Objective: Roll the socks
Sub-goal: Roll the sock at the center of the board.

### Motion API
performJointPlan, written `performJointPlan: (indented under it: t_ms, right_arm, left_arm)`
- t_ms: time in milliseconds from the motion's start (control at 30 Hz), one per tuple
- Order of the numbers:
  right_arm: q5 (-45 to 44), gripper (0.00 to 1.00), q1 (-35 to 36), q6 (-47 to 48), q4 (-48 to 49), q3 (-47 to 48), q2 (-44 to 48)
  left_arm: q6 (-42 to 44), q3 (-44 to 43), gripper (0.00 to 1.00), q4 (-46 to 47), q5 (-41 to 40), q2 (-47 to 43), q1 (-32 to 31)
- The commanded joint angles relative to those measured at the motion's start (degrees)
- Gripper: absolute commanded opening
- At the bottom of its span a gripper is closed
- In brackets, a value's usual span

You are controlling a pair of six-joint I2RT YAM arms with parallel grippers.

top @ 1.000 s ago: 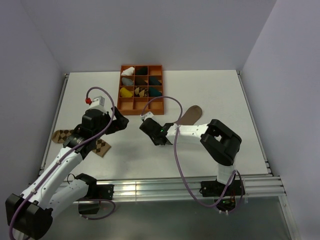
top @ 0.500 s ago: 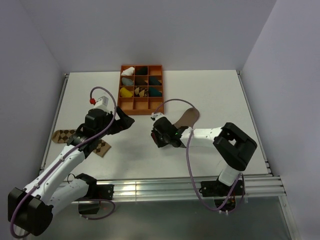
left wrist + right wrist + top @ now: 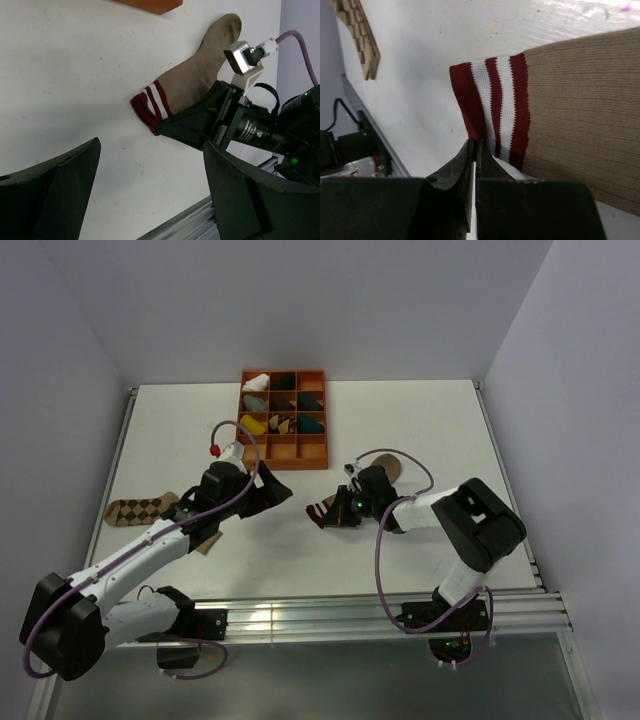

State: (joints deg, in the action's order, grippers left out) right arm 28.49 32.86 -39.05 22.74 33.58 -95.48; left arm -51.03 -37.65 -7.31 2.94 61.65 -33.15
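Observation:
The plain tan sock (image 3: 392,463) lies flat right of centre, and its red-and-white striped cuff (image 3: 320,512) points left. My right gripper (image 3: 327,516) is shut on the cuff's near corner. In the right wrist view the closed jaw tips (image 3: 476,145) pinch the cuff's edge (image 3: 490,95). The argyle sock (image 3: 138,510) lies flat at the left, partly under my left arm; it also shows in the right wrist view (image 3: 357,35). My left gripper (image 3: 272,486) is open and empty, over bare table left of the cuff (image 3: 152,107).
An orange divided tray (image 3: 285,466) stands at the back centre, with several rolled sock bundles in its upper cells. Its corner shows in the left wrist view (image 3: 150,4). A metal rail (image 3: 350,605) runs along the near table edge.
My left gripper has moved right toward the table's centre. My right gripper has swung round and now grips the striped cuff, which is drawn out to the left.

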Motion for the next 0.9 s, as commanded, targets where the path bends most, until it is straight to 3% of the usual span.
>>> performJointPlan:
  t_ms: [0,333,867]
  right_arm:
    - [7.62,0.00,-2.53,-4.98,8.45,-1.50,-1.89]
    - [9.57,0.00,-4.21,-5.08,11.19,-2.73,-4.27]
    - [7.72,0.00,-4.30,-3.05,9.42,-2.82,-3.39]
  left_arm:
    - [-4.51,1.00,0.89,4.93,-1.97,2.24,-2.62]
    - [-12.08,0.48,0.74,12.67,-4.26,14.54,-7.37]
    - [-14.54,-5.15,0.63,16.19,-5.67,31.16,-8.78]
